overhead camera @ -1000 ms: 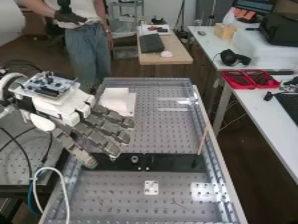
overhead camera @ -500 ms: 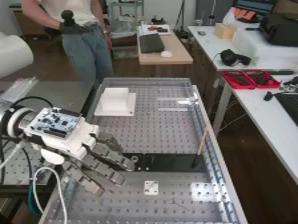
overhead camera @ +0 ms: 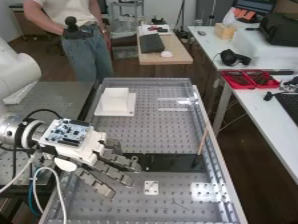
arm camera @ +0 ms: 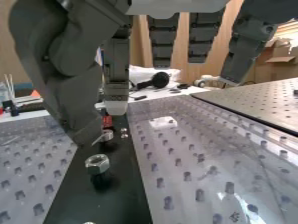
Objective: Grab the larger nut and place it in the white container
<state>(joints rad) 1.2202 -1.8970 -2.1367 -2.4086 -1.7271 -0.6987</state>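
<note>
while nuts [arm camera: 98, 161] stand near, fingers [overhead camera: 114, 173] hang spread.

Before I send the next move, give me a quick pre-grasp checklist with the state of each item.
1. Hand open and empty: ok, fingers extended, holding nothing.
2. Nearer nut on the dark strip: ok, in plain sight.
3. Larger nut confirmed: cannot tell; the nearer one looks bigger, but the metal piece beyond it is partly hidden by a finger.
4. Fingers free of that farther piece: cannot tell, one overlaps it in the wrist view.
5. White container clear of the hand: ok, farther along the perforated table.
</note>
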